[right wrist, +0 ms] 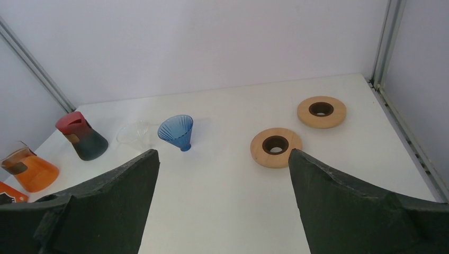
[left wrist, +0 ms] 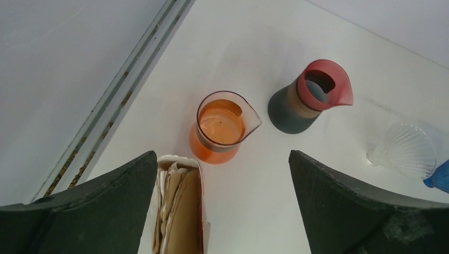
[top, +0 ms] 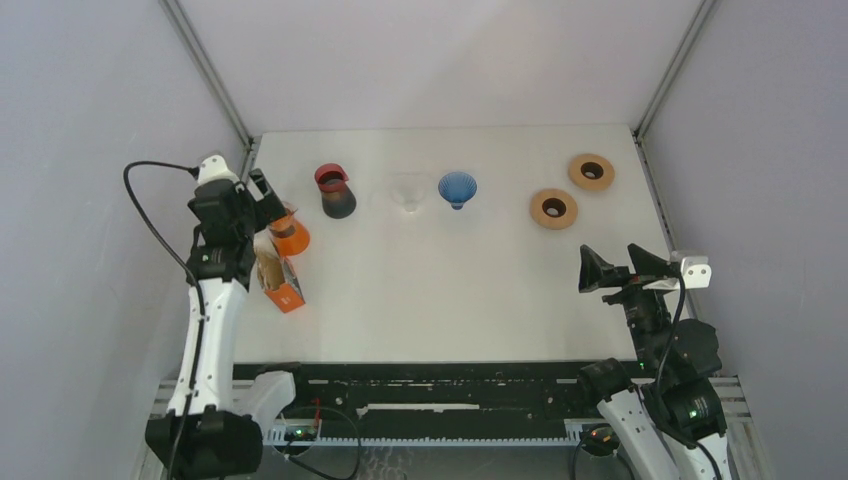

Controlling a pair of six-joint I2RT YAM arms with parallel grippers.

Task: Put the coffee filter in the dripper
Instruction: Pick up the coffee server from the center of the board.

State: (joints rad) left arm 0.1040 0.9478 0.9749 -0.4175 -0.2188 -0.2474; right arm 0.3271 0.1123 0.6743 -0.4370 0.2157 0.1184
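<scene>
Left wrist view. A: Why does the left gripper (left wrist: pixel 222 153) hang over that carton (top: pixel 287 295) by the worktop's left edge?

B: The carton is open at the top with the paper coffee filters (left wrist: pixel 177 206) standing inside, so I'd guess the claw is lining up to pinch one from above. Its jaws are spread wide and hold nothing. The carton's mouth shows just inside one finger.

A: And the orange carafe (left wrist: pixel 219 127) just beyond the carton?

B: Close enough to get bumped, I'd say. The dark carafe (left wrist: pixel 307 98) with the red rim stands apart from it.

A: Where would the filter go?

B: Two cones sit side by side midway along the far edge, a clear dripper (top: pixel 407 192) and a blue dripper (top: pixel 457 188). I can't tell which is meant.

A: The right gripper (right wrist: pixel 223 151)?

B: Also wide and empty. It hovers near the right edge, short of the wooden rings (top: pixel 554 209) toward the far right corner, probably just keeping clear.
</scene>
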